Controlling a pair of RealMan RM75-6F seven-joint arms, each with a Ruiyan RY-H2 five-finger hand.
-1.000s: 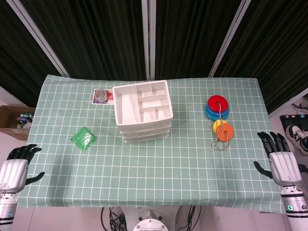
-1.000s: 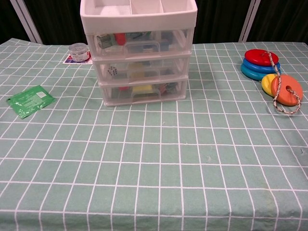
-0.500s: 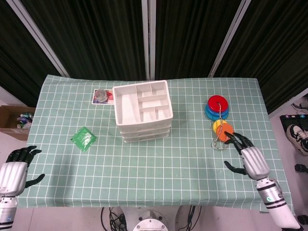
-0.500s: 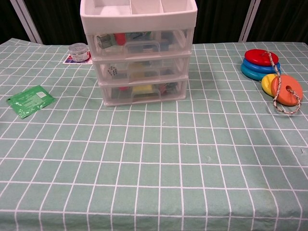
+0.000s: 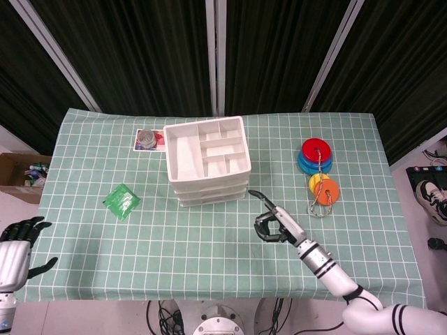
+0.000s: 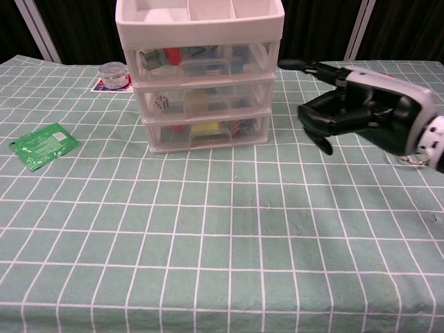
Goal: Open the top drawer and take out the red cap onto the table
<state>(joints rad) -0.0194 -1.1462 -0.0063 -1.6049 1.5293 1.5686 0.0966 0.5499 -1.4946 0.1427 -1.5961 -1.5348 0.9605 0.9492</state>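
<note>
The white three-drawer unit [image 5: 208, 162] stands at the table's middle back, all drawers closed. In the chest view the top drawer [image 6: 205, 61] has a clear front with a handle, and the red cap [image 6: 173, 54] shows through it on the left side. My right hand [image 5: 274, 222] hovers just to the front right of the unit, holding nothing. In the chest view the right hand [image 6: 347, 107] has one finger stretched towards the top drawer and the others loosely bent, apart from the drawer. My left hand [image 5: 15, 246] is spread open off the table's front left corner.
A green packet [image 5: 121, 201] lies left of the unit. A small tin [image 5: 147, 138] sits on a card behind it. Stacked red and blue rings [image 5: 316, 155] and yellow and orange rings [image 5: 324, 188] with a cord lie at the right. A cardboard box [image 5: 17, 178] sits on the floor.
My right hand swept from the table's right edge leftwards to the unit's front right and came into the chest view. The left hand barely moved.
</note>
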